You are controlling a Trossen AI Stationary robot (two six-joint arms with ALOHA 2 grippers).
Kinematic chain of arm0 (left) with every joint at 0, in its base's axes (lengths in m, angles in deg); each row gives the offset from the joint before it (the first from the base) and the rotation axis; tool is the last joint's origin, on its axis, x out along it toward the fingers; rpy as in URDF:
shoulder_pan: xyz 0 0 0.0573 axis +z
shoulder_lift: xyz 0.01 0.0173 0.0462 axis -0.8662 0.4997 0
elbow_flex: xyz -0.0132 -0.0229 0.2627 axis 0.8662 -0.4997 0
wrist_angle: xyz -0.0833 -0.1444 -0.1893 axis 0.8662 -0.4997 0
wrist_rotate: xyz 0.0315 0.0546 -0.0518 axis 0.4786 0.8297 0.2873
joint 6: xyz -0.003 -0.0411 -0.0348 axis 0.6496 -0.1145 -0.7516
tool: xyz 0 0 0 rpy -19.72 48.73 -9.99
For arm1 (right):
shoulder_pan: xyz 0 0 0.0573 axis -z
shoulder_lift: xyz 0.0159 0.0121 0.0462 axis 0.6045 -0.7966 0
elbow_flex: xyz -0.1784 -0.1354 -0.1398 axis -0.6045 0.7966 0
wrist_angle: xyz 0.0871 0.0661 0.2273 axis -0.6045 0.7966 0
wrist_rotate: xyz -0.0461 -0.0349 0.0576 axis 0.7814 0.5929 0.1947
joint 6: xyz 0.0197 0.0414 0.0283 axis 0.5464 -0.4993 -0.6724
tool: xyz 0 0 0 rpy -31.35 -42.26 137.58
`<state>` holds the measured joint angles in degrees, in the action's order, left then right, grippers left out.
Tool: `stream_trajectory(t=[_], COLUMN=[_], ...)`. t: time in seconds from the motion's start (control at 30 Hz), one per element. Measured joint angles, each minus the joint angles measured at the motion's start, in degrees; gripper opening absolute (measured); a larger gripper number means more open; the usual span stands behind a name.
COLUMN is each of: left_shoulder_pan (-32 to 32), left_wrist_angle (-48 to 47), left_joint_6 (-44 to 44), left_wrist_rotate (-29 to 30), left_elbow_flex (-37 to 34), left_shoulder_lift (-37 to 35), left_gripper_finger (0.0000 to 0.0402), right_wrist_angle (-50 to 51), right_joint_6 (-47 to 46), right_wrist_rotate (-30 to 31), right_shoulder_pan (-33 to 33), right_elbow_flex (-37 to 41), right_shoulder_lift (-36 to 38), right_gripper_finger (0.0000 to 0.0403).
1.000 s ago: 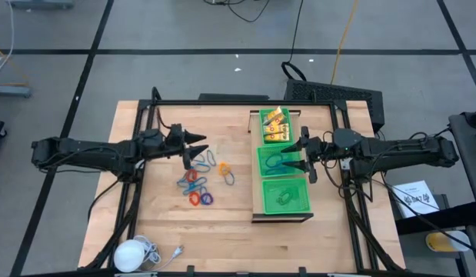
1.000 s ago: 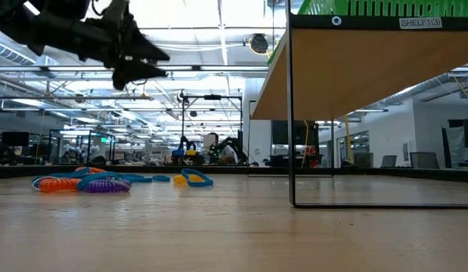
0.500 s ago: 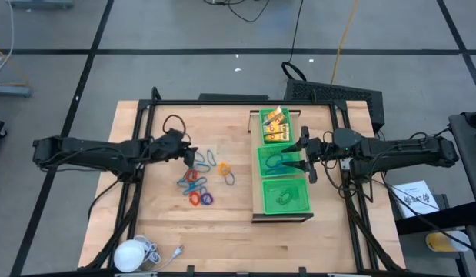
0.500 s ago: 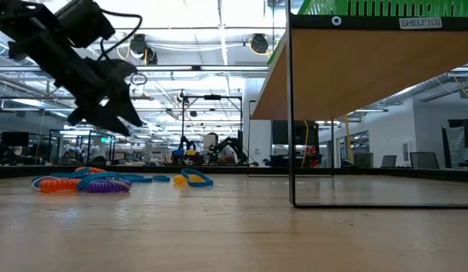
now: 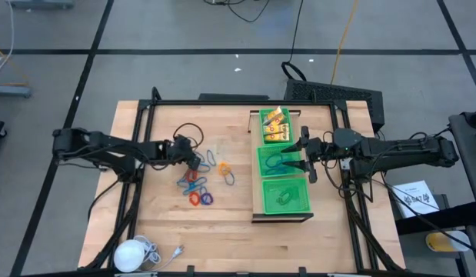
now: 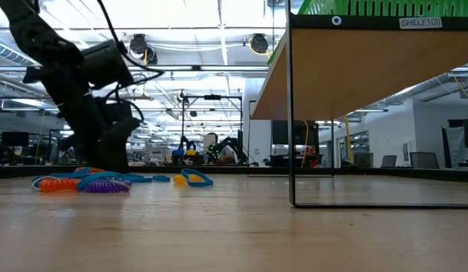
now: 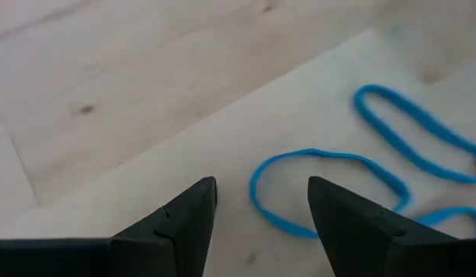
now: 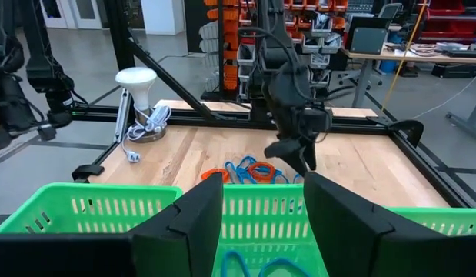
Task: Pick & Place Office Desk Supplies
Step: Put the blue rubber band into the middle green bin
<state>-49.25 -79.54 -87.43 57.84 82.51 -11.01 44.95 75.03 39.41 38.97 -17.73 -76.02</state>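
Observation:
Thin rings in blue, red, orange and purple point(image 5: 199, 183) lie flat in a loose pile on the wooden table, also visible as rings point(image 6: 90, 181) in the low view. My left gripper point(image 5: 193, 160) points down just above the pile, open; in its wrist view the left gripper point(image 7: 261, 188) has one finger on each side of a blue ring's point(image 7: 322, 192) end loop. Yellow packets point(image 5: 274, 125) and blue clip-like pieces point(image 5: 277, 162) lie in green mesh trays on the shelf. My right gripper point(image 5: 305, 158) hovers open over the middle tray point(image 8: 107, 208).
A wooden shelf on thin black legs point(image 6: 354, 75) stands at the table's right and carries three green mesh trays point(image 5: 284, 196). A white round object with a cord point(image 5: 134, 252) sits near the table's near left corner. A black frame point(image 5: 222, 102) borders the table.
My left gripper has come down from high above the table to just over the ring pile. It tipped from level to pointing down. The rings have not moved.

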Motion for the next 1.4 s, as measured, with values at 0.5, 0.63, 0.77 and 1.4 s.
stream_trajectory(t=[0.5,0.63,0.77,1.4], left_shoulder_pan=[1.3,2.2,2.9,-4.5], left_wrist_angle=[-0.1,-0.5,-0.5,-0.6], left_joint_6=[-2.7,-3.8,-3.4,29.2], left_wrist_rotate=[0.5,0.0,-0.1,1.4], left_elbow_flex=[0.1,0.1,0.3,23.1], left_shoulder_lift=[4.2,4.3,3.9,-4.2], left_gripper_finger=[0.009,0.0013,0.0007,0.0002], right_wrist_angle=[0.0,0.0,0.0,-11.9], right_joint_6=[0.0,0.0,0.0,0.0], right_wrist_rotate=[0.0,0.0,0.0,0.0], right_shoulder_pan=[0.0,0.0,0.0,0.0], right_elbow_flex=[0.0,0.0,0.0,0.0], right_shoulder_lift=[0.0,0.0,0.0,-7.4], right_gripper_finger=[0.0171,0.0171,0.0171,0.0171])
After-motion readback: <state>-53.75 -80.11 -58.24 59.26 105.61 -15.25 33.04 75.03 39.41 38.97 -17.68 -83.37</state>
